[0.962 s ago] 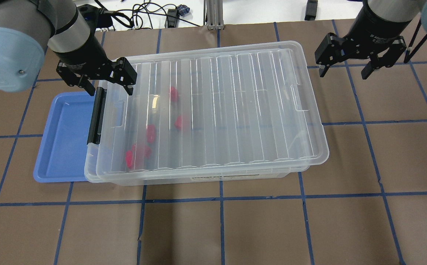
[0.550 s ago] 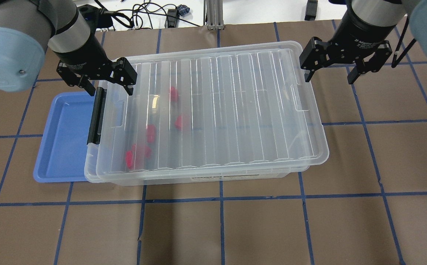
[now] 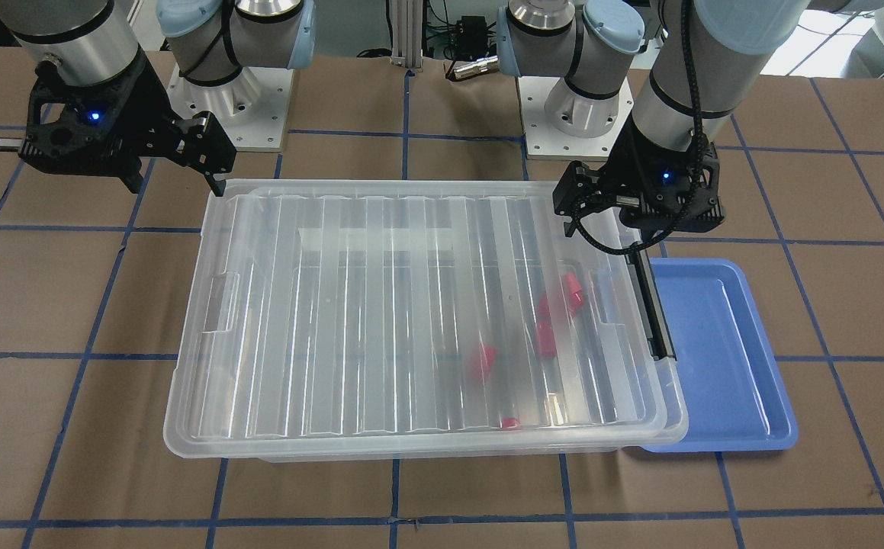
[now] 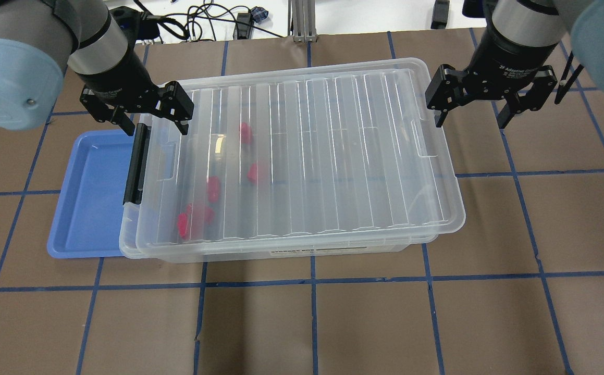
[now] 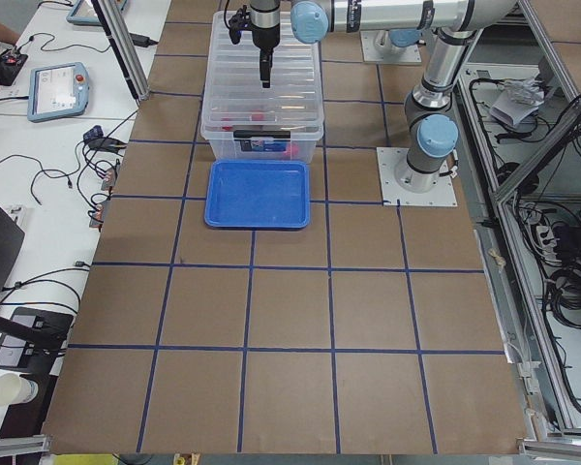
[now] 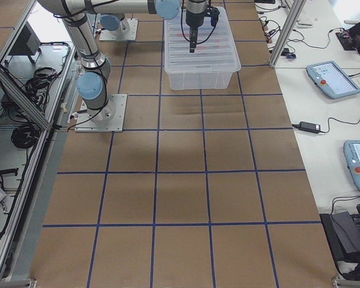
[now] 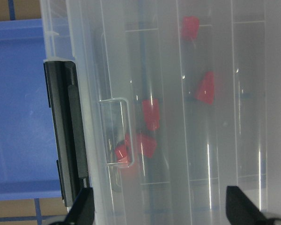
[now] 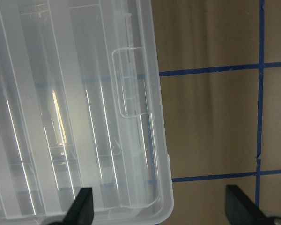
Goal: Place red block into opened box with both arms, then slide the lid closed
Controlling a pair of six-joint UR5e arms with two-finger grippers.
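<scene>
the box lies with its long axis running left to right along the tabletop, slightly skewed, its black bar on the short end toward the left edge. a shallow blue tray lies right against that bar end. cables trail past the far edge.

the lid lies flat on the box, ribs running the short way, covering nearly all of it; a thin strip of rim shows at the bar end. several red blocks lie inside under the lid, in the half nearer the bar, too blurred by the plastic to tell which way they point.

the left hand has its fingers apart, high above the box's bar end. the right hand hangs with its fingers apart, holding nothing, just off the lid's far right corner.
</scene>
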